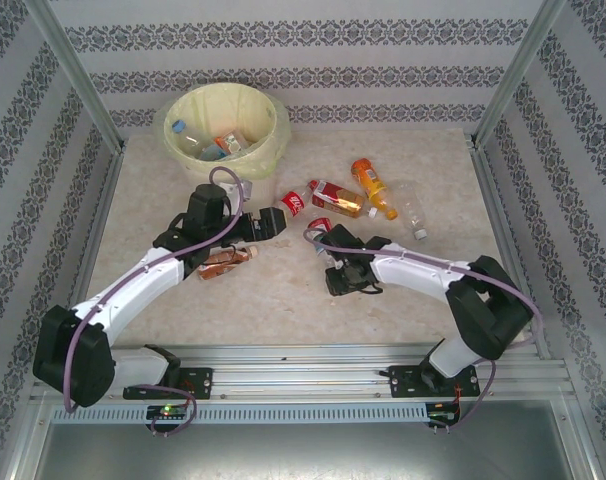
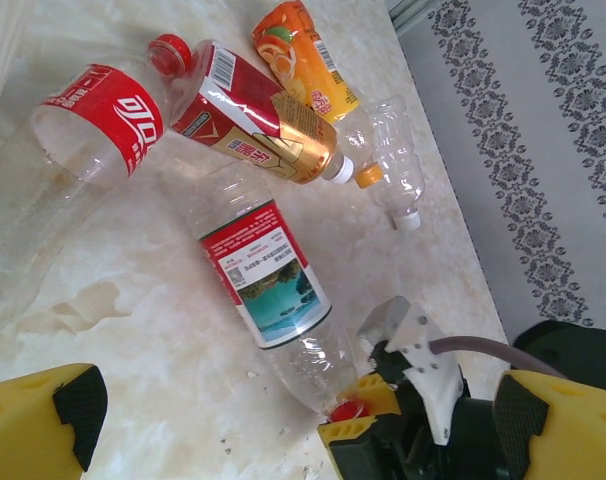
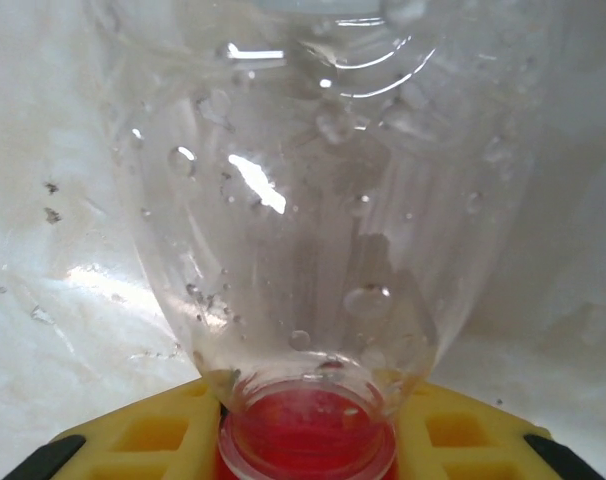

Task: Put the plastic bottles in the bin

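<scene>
R tool (image 3: 308,445) clamped on red-cap bottle (image 3: 303,200) neck, L tool (image 1: 270,226) wide open

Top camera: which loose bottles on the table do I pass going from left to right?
Brown bottle → cola bottle → red-and-gold bottle → orange bottle → clear bottle. I skip the red-capped bottle, because the right gripper holds it.

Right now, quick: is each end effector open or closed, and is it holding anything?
Left end effector: open, holding nothing.
Right end effector: closed on the neck of the red-capped bottle.
</scene>
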`<state>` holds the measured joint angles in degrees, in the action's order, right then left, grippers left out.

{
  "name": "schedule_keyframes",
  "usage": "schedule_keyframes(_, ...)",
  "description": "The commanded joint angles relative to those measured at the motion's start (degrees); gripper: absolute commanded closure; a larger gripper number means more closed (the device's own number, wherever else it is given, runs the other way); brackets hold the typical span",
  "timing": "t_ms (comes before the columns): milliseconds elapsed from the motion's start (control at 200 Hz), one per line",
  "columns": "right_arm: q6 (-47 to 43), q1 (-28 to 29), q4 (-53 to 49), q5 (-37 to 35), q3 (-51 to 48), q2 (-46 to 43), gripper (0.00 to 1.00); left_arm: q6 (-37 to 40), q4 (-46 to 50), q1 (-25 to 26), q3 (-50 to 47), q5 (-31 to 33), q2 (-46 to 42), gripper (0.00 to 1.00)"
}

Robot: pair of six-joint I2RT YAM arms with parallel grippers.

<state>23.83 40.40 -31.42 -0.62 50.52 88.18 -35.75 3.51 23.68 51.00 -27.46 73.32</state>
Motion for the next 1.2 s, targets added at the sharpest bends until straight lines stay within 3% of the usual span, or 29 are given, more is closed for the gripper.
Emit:
schedule_keyframes(0,-0.9,-1.3,1.8,1.5,-1.3,-4.5,0.67,-3.5,-6.6,0.9,-0.4,-3.1,1.3,0.0)
schedule_keyframes(355,-5.3,-2.2,3.7,10.4,0.6,-13.6,0.68,-14.9,-22.1,1.0,-0.7,-7.8,8.2,0.0)
schedule_keyframes(834,-6.1,-1.7,7.0,21.3,-0.4,-21.6,0.67,-19.6,-30.3,2.4,4.1,-8.4,15.6,0.0)
schedule_keyframes(1194,-6.5,-1.6,7.0,21.6,-1.5,-20.8,0.68,-22.3,-34.6,2.9,4.6,-9.5,16.4,0.3)
